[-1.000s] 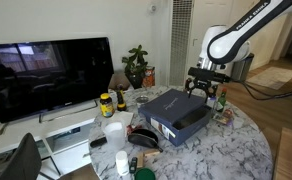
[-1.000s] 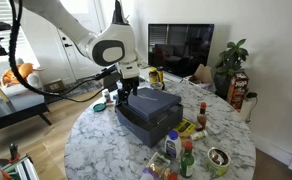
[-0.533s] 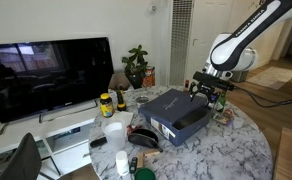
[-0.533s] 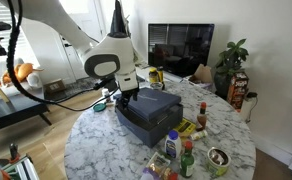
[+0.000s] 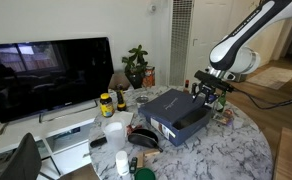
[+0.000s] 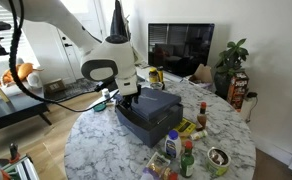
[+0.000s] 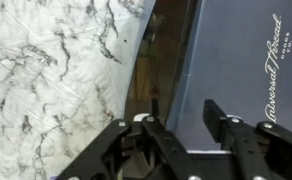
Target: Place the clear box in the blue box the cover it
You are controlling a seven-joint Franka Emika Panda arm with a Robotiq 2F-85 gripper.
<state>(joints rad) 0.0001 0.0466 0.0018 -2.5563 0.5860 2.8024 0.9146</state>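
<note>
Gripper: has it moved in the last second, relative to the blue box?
Yes. The gripper has shifted slightly down, toward the box; the blue box stayed put.

- The blue box (image 5: 191,122) stands in the middle of the counter (image 5: 236,150), and the cover (image 5: 171,102) lies on top of it.
- The gripper (image 7: 176,120) hangs above the cover's edge, next to bare counter.
- A television (image 5: 46,75) and a potted plant (image 5: 136,65) stand behind the counter.
- Bottles (image 6: 187,158) cluster near the counter's rim, in front of the box in an exterior view.
</note>
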